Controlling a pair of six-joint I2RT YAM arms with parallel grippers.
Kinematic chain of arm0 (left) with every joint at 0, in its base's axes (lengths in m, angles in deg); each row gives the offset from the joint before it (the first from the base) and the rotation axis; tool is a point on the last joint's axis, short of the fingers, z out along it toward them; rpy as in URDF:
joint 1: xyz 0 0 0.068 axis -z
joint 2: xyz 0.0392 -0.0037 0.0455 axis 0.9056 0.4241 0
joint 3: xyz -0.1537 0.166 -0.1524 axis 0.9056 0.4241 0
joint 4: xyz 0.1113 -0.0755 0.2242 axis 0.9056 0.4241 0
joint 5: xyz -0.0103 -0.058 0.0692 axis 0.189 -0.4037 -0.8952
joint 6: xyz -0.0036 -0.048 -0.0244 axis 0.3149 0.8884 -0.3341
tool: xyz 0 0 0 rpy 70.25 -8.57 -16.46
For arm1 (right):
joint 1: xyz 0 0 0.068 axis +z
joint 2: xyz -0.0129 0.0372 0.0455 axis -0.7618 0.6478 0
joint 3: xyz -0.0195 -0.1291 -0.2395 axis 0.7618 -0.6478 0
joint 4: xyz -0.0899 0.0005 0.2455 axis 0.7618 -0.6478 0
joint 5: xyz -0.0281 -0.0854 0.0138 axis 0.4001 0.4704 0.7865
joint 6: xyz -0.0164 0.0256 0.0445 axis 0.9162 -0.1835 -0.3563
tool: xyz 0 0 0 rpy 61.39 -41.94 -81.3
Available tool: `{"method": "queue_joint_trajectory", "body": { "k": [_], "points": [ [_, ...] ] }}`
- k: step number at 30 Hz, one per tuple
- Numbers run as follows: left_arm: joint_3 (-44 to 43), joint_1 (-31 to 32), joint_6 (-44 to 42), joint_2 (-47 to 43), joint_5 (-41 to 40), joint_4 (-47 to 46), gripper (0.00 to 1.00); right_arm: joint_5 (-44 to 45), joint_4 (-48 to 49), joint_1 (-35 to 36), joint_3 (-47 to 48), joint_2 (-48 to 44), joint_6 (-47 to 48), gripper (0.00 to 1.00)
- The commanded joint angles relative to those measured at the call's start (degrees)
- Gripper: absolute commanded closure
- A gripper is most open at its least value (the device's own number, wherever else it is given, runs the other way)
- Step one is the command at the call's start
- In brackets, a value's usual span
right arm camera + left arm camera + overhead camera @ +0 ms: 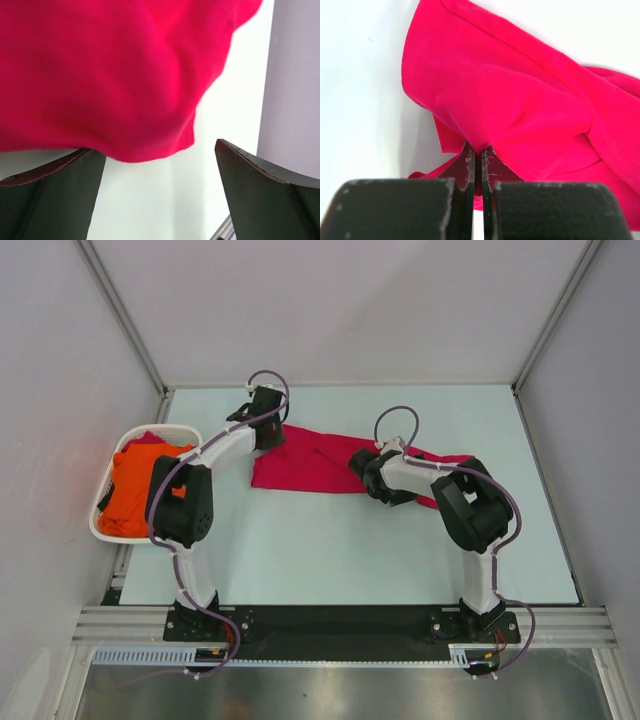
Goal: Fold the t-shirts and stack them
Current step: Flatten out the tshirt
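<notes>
Two robot arms reach over a pale counter [350,550] enclosed by white walls. A crimson t-shirt [305,465] lies crumpled in a long band across the far middle of the counter, running from the tip of the left arm to beneath the right arm.

The left end effector [265,410] sits at the shirt's far left end. Seen from the left wrist, its two dark fingers [467,167] are pressed together, pinching a fold of the crimson cloth, which bunches up from the pinch.

The right end effector [362,465] is over the right part of the shirt. Seen from the right wrist, its fingers [250,185] stand wide apart and hold nothing. A rounded edge of the shirt hangs in front of the gap and covers the tip of one finger.

An orange t-shirt [130,490] is heaped in a white oval basket [105,530] at the counter's left edge, just beside the left arm's elbow.
</notes>
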Motion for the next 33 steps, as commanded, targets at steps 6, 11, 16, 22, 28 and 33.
{"method": "queue_joint_trajectory", "body": {
  "k": [6,11,16,22,28,33],
  "points": [
    [-2.35,-0.11,-1.44,0.68,-2.19,0.19,1.0,1.72,0.14,-3.81,-3.79,-5.8,-0.49,0.08],
    [-2.35,-0.11,-1.62,0.95,-2.28,0.27,1.0,1.99,-1.36,-3.99,-3.61,-6.41,-0.41,0.08],
    [-2.97,-0.11,-1.7,1.65,-1.84,0.19,1.0,-0.91,-1.8,-3.99,-4.14,-7.73,1.09,0.07],
    [-3.23,-0.11,-1.62,2.7,-1.58,0.45,1.0,-4.07,0.92,-3.38,-4.76,-9.75,2.85,0.09],
    [-2.88,-0.11,-1.7,2.79,-1.58,0.71,1.0,-5.21,3.82,-3.81,-4.06,-8.97,4.77,0.12],
    [-3.05,-0.11,-1.88,2.62,-1.75,0.89,1.0,-7.41,3.74,-3.82,-1.86,-7.38,5.92,0.12]
  ]
}}
